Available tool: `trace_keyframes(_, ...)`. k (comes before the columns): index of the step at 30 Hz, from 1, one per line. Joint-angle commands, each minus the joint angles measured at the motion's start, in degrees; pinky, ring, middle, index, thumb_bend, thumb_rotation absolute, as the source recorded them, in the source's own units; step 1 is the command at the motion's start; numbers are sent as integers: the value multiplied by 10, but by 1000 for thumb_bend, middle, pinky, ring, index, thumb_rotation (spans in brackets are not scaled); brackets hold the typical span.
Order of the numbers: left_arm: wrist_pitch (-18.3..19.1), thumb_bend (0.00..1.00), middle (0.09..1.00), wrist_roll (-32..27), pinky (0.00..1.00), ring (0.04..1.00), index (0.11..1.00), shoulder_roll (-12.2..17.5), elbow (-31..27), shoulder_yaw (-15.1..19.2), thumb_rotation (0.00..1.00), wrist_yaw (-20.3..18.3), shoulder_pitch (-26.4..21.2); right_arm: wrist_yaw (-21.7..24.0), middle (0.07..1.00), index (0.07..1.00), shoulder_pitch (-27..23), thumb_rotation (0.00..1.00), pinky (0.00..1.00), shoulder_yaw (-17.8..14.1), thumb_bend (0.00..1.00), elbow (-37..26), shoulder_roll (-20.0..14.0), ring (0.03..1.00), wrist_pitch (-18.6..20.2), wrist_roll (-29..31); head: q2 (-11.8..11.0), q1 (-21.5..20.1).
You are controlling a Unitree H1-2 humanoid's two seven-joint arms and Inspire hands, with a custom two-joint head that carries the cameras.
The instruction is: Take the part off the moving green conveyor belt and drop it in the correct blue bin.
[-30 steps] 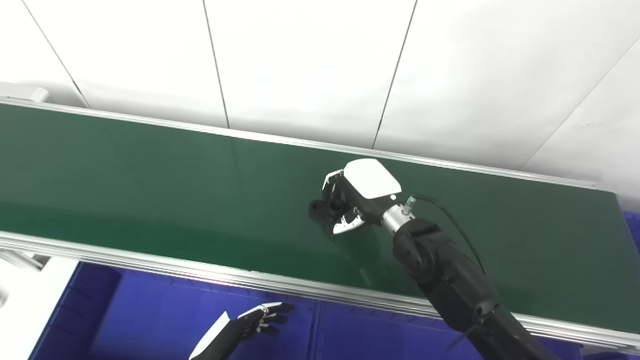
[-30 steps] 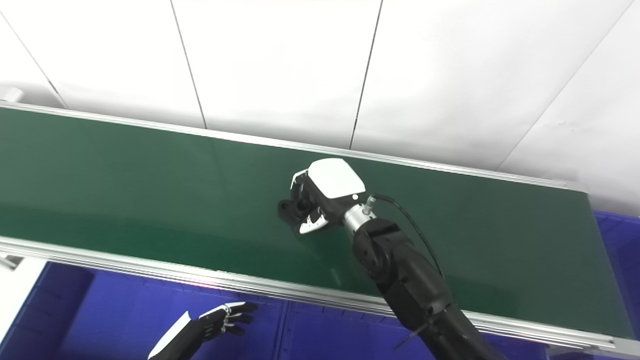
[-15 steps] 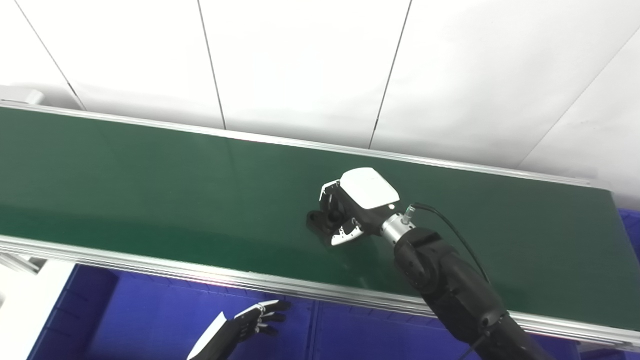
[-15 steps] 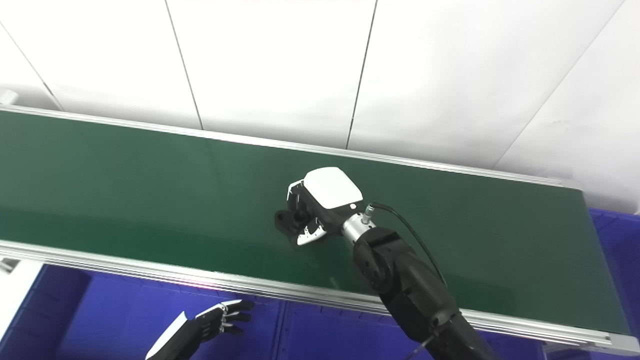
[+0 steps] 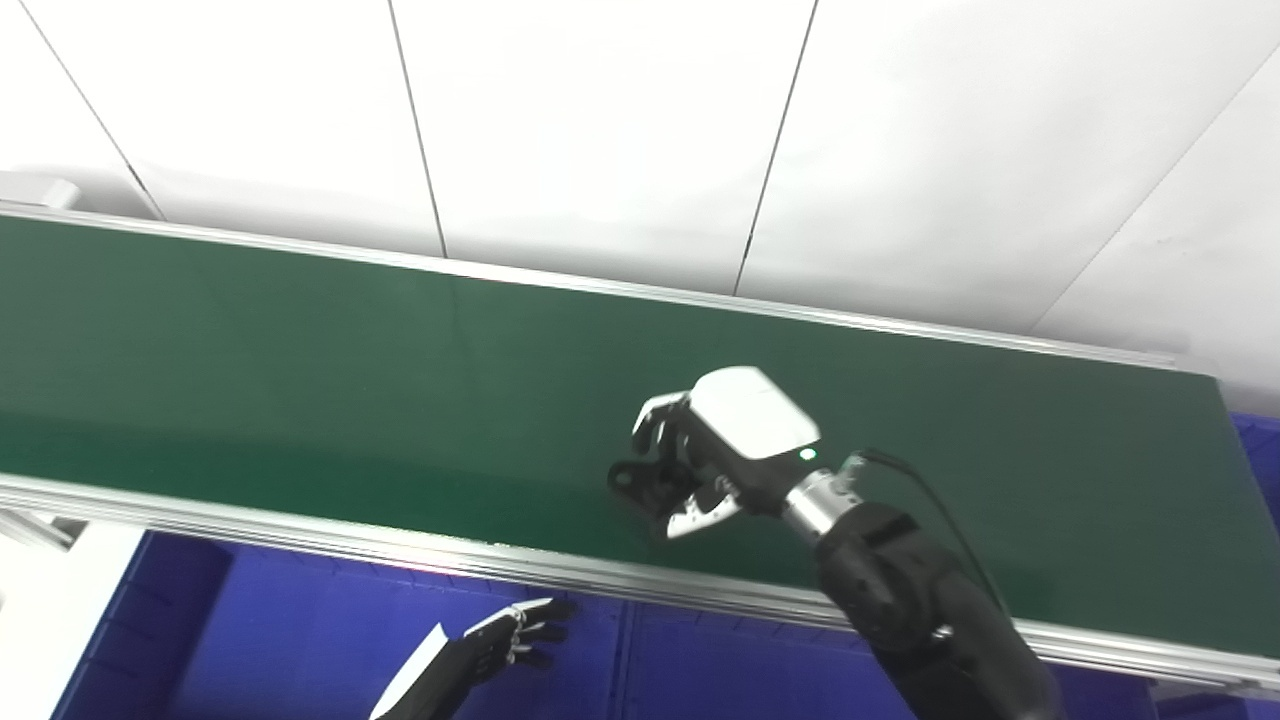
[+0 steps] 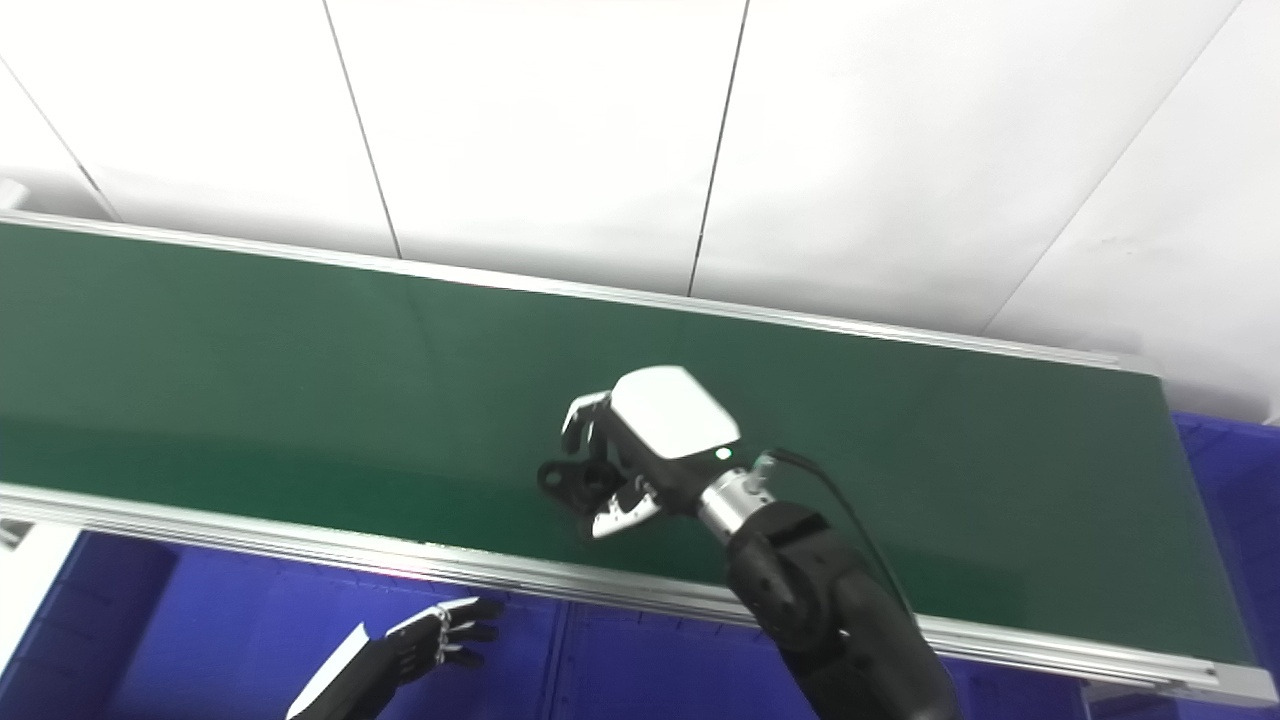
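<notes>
Gripping the small black part (image 5: 640, 478), the right hand (image 5: 715, 455) has its fingers curled around it above the near side of the green conveyor belt (image 5: 300, 380). The left hand (image 5: 500, 645) waits with fingers apart over the blue bin (image 5: 250, 630). I think the hold looks shallow, so the part may slip before reaching the bin.

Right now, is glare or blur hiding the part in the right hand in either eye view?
Left eye view: black part dark against the belt, edges soft. Right eye view: same, right hand slightly blurred, white back bright.
</notes>
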Motion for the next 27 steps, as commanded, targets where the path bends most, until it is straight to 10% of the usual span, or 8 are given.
trace_keyframes(1, -18, 827, 866, -5, 727, 816, 822, 5, -21, 3, 336, -8, 6, 12, 515, 491, 11, 0, 257, -18, 516, -50, 5, 391, 19, 7, 2, 0)
trace_keyframes(13, -18, 825, 884, -16, 728, 830, 842, 1, -46, 26, 342, -39, 23, 35, 512, 486, 149, 0, 239, -72, 516, -187, 7, 392, 19, 11, 39, -16)
trace_keyframes(27, -18, 780, 904, -43, 769, 857, 869, 2, -97, 68, 371, -91, 42, 26, 474, 486, 334, 0, 200, -86, 527, -218, 19, 267, 22, -4, 143, -74)
